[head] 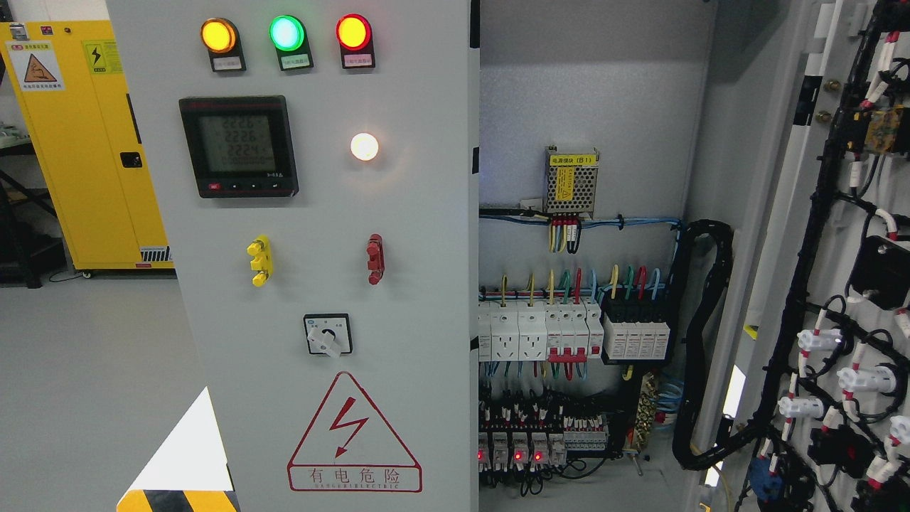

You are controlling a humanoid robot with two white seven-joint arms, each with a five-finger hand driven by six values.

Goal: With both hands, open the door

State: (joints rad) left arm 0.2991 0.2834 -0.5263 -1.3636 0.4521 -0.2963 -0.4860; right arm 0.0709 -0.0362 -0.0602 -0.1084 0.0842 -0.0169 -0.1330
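Note:
A grey electrical cabinet fills the head view. Its left door (426, 320) stands shut and carries three lit lamps (286, 34), a digital meter (238, 146), a white lamp (364, 146), a yellow handle (260, 260), a red handle (375, 259), a rotary switch (328, 335) and a red warning triangle (353, 437). The right door (846, 270) is swung wide open, its inner side with black cable bundles facing me. Between them the cabinet interior (576, 334) shows breakers, sockets and coloured wires. Neither of my hands nor arms shows.
A yellow safety cabinet (85, 142) stands at the far left on the grey floor (85, 384). A black and yellow striped marking (178, 500) lies at the bottom left. A thick black cable loom (700, 341) hangs inside the cabinet by the hinge side.

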